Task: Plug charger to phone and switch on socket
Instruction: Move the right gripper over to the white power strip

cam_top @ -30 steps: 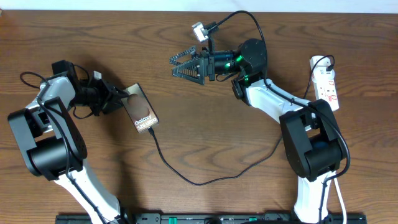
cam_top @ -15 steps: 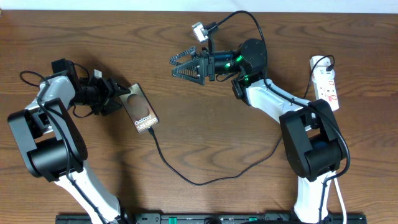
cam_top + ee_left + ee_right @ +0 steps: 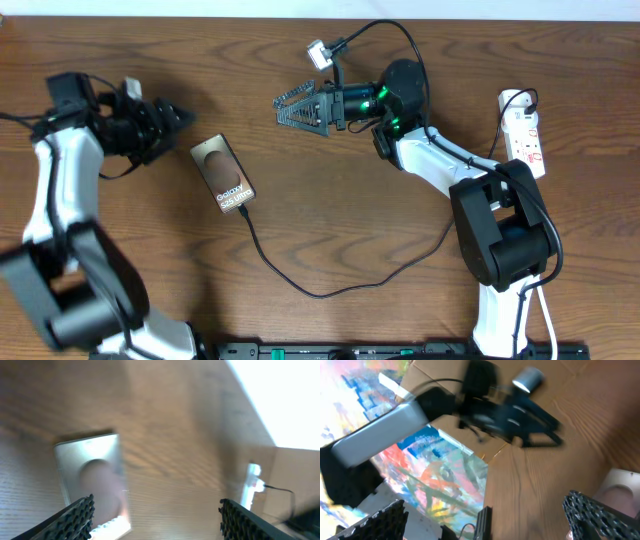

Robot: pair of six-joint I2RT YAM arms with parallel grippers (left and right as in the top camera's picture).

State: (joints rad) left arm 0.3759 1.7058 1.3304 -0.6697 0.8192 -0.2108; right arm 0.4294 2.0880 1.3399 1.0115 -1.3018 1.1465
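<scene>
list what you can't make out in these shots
Socket switch, overhead: too small to tell on or off.
Charger tip at the phone, overhead: too small to tell if seated.
Phone's lower end, left wrist: blurred, cut off by the frame edge.

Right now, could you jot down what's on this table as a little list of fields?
phone: flat on the table, screen up, neither gripper touching
charger: cable tip meets the phone's lower end; looks plugged in
socket: white strip at the table's right side; switch state unreadable
left gripper: open, empty, beside the phone
right gripper: open, empty, apart from the phone
</scene>
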